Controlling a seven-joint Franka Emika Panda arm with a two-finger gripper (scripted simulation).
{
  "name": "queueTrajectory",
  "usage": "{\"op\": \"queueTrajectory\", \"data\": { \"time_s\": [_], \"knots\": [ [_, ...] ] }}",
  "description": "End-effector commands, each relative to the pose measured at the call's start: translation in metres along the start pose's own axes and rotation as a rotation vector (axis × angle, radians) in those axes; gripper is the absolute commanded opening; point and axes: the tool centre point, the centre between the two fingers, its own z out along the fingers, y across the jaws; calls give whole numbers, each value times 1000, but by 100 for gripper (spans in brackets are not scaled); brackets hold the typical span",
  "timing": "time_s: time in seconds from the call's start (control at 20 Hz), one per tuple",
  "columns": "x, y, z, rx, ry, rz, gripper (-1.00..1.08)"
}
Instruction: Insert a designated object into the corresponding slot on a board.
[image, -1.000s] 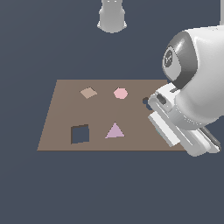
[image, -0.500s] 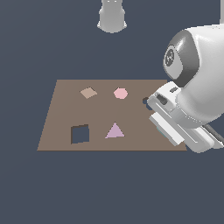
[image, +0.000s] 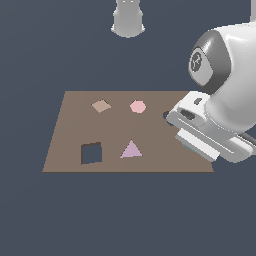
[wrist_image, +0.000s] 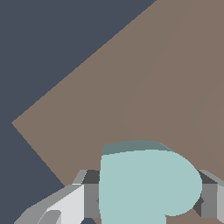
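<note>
Mint heart block (wrist_image: 146, 183) clamped btwn end effector (wrist_image: 146, 197) pads, over brown board (image: 75, 130).

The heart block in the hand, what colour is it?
Pale teal, mint-like. The heart block shows best in the wrist view, held between the hand fingers.

A flat lilac triangle (image: 131, 150), a pink hexagon (image: 138, 106) and a tan diamond tile (image: 101, 105) lie well apart from the gripper, beside a dark square hole (image: 91, 153).

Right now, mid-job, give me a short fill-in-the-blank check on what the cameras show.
1. The gripper is shut on the teal ____ block.
2. The open square hole sits beside the lilac ____.
3. The pink hexagon rests on the ____ board.

Missing words: heart; triangle; brown
</note>
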Motion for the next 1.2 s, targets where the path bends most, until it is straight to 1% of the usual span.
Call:
{"op": "queueTrajectory", "data": {
  "time_s": [0.0, 0.65, 1.15],
  "knots": [
    [-5, 1, -1, 1, 0, -89, -100],
    [-34, 20, -3, 1, 1, -635, -100],
    [-46, 43, -4, 1, 1, -1050, -100]
  ]
}}
